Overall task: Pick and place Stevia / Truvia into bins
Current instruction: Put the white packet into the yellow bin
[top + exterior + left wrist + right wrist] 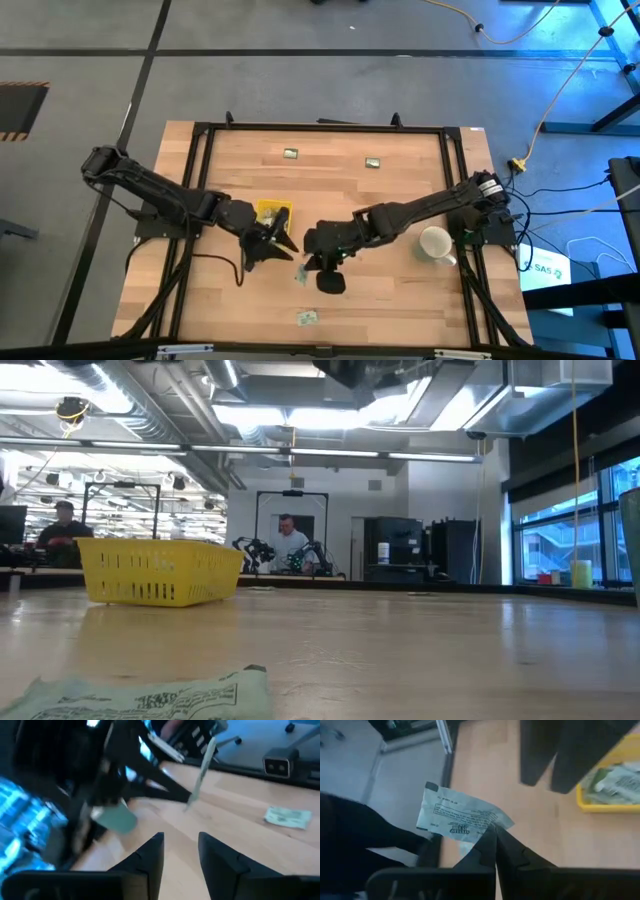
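The right hand (495,837) is pinched shut on a corner of a pale green-and-white paper sachet (457,815), lifted off the wooden desk (400,290). The shallow yellow plastic tray (272,212) lies leftward, beside the empty left hand (272,243), fingers apart

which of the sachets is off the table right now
The sachet pinched in the shut right gripper; the other loose ones lie flat on the table.
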